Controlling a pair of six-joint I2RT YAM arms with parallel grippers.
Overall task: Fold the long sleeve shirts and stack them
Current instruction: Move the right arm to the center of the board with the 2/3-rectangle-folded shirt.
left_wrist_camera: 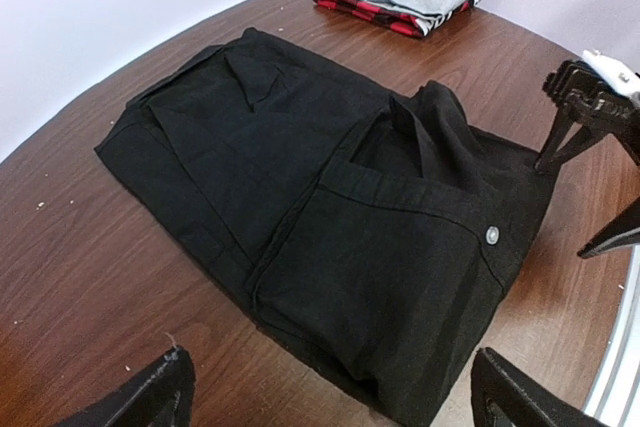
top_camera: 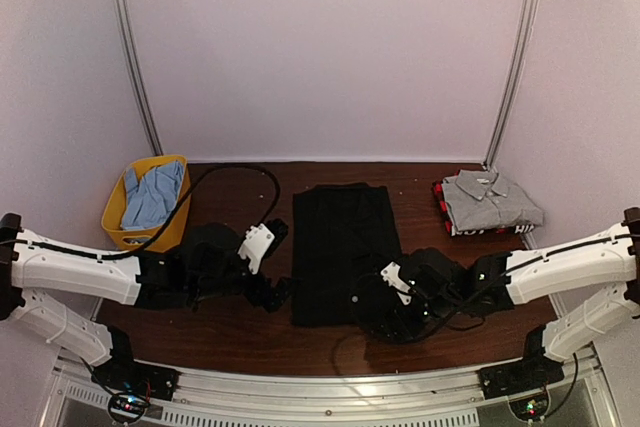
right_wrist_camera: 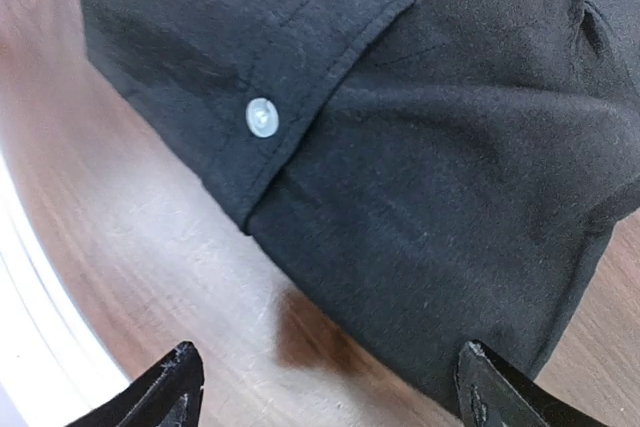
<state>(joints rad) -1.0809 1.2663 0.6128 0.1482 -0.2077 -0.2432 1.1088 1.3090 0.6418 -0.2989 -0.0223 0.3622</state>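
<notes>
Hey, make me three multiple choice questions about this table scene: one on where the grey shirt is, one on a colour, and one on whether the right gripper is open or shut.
1. Where does the grey shirt lie?
A. near left
B. far right, on a red and black folded cloth
C. centre

2. What colour is the fabric in the yellow basket?
A. light blue
B. red
C. white

3. How is the right gripper?
A. shut on something
B. open, holding nothing
C. shut, holding nothing

Answers:
1 B: the top view shows it far right, resting on the red and black layers.
2 A: pale blue material fills the basket.
3 B: its wrist view shows both fingers wide apart over the edge of the black shirt.
</notes>
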